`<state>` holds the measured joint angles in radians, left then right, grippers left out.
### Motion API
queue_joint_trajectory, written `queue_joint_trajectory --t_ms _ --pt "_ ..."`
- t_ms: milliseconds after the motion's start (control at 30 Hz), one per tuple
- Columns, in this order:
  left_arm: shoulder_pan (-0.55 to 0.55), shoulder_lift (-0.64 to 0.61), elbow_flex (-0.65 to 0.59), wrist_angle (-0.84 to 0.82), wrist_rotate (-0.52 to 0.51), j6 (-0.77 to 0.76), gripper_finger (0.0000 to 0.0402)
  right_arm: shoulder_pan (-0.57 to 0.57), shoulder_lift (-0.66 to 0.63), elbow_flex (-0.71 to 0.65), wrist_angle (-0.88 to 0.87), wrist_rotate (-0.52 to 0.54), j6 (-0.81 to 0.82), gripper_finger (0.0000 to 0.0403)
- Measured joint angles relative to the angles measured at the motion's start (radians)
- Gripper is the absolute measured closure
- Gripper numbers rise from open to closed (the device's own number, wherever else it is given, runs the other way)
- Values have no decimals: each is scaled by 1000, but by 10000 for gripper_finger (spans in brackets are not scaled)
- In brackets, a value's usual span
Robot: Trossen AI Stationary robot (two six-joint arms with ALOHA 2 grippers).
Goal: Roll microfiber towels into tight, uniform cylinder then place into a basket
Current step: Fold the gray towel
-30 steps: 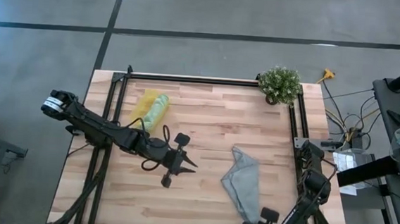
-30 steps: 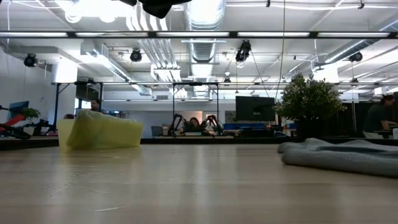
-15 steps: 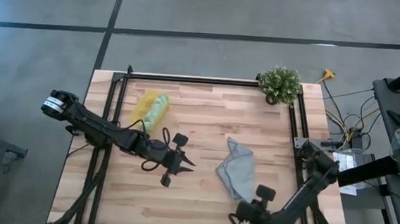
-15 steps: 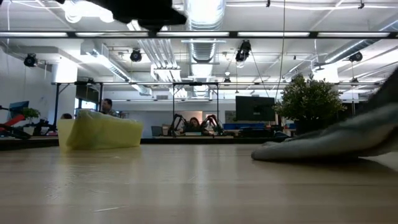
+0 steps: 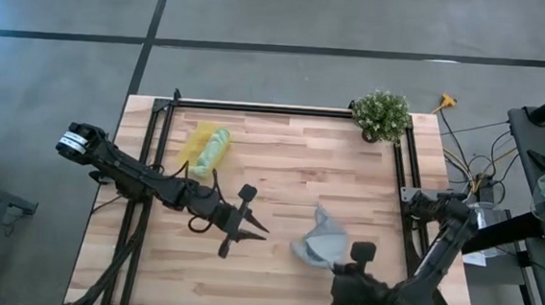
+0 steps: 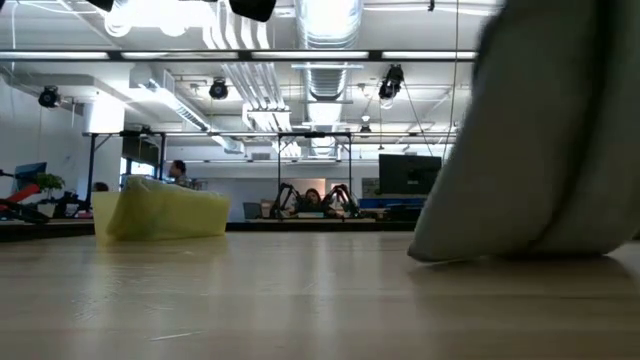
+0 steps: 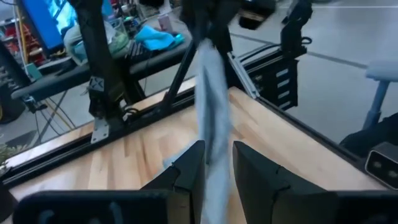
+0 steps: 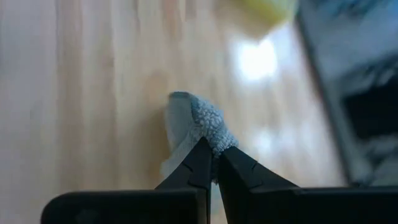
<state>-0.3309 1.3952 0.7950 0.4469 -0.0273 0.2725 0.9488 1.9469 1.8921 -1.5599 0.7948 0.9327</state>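
The grey-blue microfiber towel hangs bunched at the table's near right, with my right gripper shut on it. In the low view it is a tall grey drape. A light green towel lies rolled in the yellow basket at the far left. My left gripper hovers at mid-table, pointing toward the grey towel. Its fingers stand a little apart, holding nothing, and the towel shows beyond them. My right gripper pinches a small bunched bit at the towel's edge between its two fingertips. The fingers slant down from the table's near right side. The towel hangs below them, and its lower end rests on the table.
A potted plant stands at the far right corner. Black rails frame the wooden tabletop. Bare wood lies between the basket and the grey towel.
My right gripper has risen and gone toward the table's far edge, still shut on the grey towel. The near end of the towel has come up off the table. The towel has drawn together from a flat spread into a hanging bunch, its far end still down.
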Motion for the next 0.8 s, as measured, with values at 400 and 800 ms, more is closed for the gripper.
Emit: queue_joint_trajectory --t_ms 400,800 --pt "2 -1 0 91 -7 28 334 -25 -143 0 116 426 -296 390" --pt "16 88 -3 88 -10 32 334 -81 -154 0 577 294 -883 390"
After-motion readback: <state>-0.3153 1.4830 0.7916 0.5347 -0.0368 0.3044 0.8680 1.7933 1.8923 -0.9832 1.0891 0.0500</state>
